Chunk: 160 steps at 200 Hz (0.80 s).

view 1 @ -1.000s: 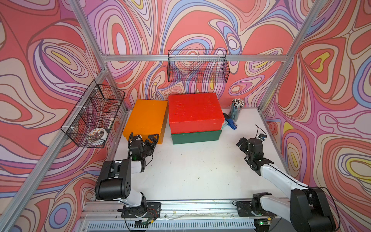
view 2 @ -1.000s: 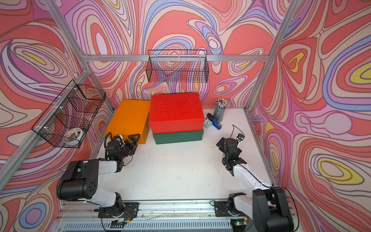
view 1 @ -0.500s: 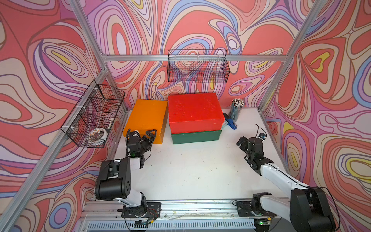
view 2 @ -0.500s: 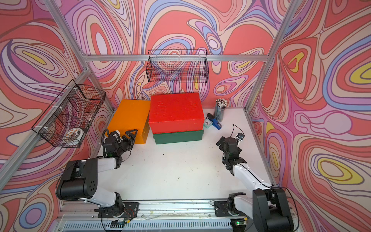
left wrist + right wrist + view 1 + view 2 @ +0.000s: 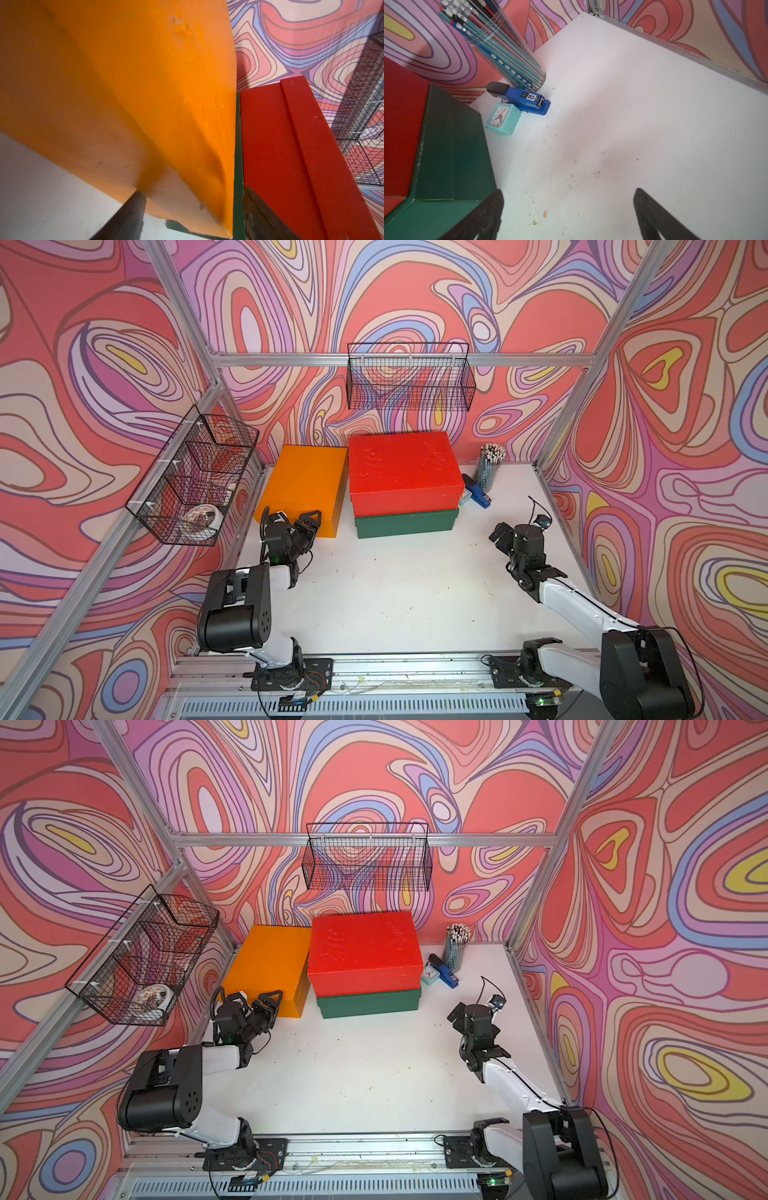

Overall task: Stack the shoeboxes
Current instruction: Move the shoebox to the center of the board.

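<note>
Orange shoebox (image 5: 305,485) flat at left rear of white table (image 5: 395,593), long edge just beside red shoebox (image 5: 403,468) stacked on dark green shoebox (image 5: 405,523). Left gripper (image 5: 293,519) at orange's front face, fingers parted, near corner framed between them; contact unclear. Right gripper (image 5: 569,190) spread wide, holding nothing, above bare scuffed tabletop. Broad free room in front. Painted cardboard, rectangular, red lid slightly rough. Stapler (image 5: 521,98), clock (image 5: 502,119) close by green's right end.
</note>
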Motion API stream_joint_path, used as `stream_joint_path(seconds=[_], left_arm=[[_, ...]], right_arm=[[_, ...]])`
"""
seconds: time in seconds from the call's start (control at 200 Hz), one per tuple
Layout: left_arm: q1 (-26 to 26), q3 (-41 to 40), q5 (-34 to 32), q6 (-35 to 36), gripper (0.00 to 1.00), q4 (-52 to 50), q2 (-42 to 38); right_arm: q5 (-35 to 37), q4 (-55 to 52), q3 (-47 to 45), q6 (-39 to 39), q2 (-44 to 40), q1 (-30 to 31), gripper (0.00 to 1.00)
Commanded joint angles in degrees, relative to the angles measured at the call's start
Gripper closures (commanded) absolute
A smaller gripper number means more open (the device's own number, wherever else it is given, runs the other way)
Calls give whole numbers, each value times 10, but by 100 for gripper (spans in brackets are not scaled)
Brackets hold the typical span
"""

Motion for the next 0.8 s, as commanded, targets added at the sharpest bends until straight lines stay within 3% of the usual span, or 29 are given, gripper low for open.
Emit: stream_joint_path(seconds=[0.0,0.381,0.566,0.796], left_arm=[[6,9,-2,-12,36,35,15],[6,-21,-30,-24,58,68,3],[6,-43,-25,-35,62,68,-19],[6,-111,-28,-44,61,10,-119]], right_arm=[[-2,11,8,-3,4,-2,2],[-2,10,8,-3,4,-2,2],[-2,10,8,-3,5,-2,2],[-3,10,7,-3,3,-2,2]])
